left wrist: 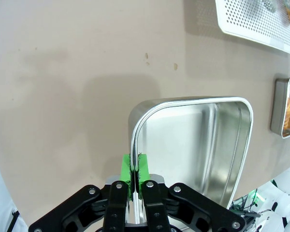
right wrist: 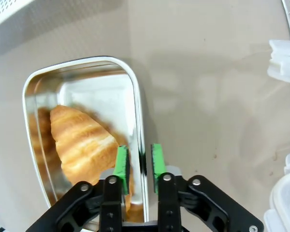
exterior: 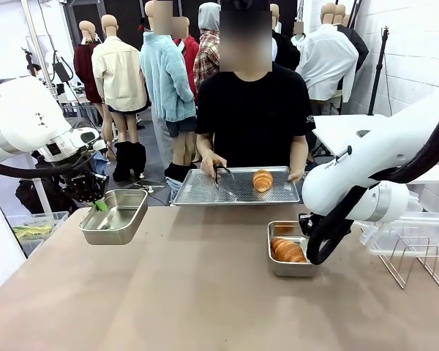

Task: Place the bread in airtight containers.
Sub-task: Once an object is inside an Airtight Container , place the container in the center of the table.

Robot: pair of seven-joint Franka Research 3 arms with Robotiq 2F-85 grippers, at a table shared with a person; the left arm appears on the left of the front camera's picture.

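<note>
One bread, a golden croissant [exterior: 287, 250] [right wrist: 82, 142], lies in an airtight container [exterior: 278, 269] [right wrist: 38, 79], a steel tin on the table at right. My right gripper [exterior: 308, 234] [right wrist: 139, 164] straddles this tin's rim, its green pads slightly off the wall, open. My left gripper [exterior: 96, 202] [left wrist: 134, 170] is shut on the rim of a second, empty steel tin [exterior: 115, 218] [left wrist: 193, 140], holding it just above the table's left side. Another croissant [exterior: 263, 180] rests on the perforated tray [exterior: 205, 191] that a person holds at the far edge.
The person's hand holds tongs [exterior: 221, 174] over the tray. Clear plastic lids [exterior: 395, 235] [right wrist: 286, 58] and a wire rack [exterior: 417, 262] sit at the right edge. In the left wrist view, the tray [left wrist: 251, 26] and the other tin [left wrist: 279, 111] lie farther off.
</note>
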